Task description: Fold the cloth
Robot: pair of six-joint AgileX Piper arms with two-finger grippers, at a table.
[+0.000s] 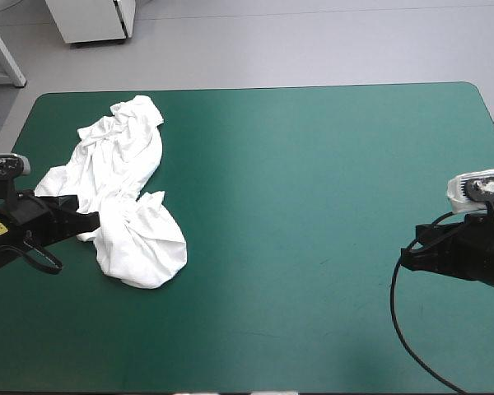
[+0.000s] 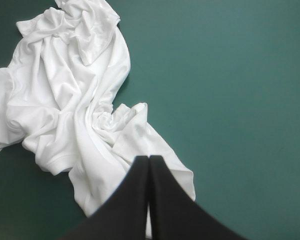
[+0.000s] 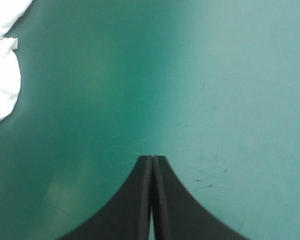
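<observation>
T-shirt (image 1: 132, 193), a crumpled heap, lies under and just ahead of the clenched left gripper (image 2: 149, 161). Its long axis slants toward the table's far edge. The right gripper (image 3: 152, 159), also clenched, hovers well apart over the bare teal-green cover (image 3: 215, 75).

T-shirt (image 3: 2, 85) cut off, pt behind left tool (image 2: 149, 158)

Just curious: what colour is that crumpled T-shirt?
The T-shirt is plain white, clearest in the left wrist view.
</observation>
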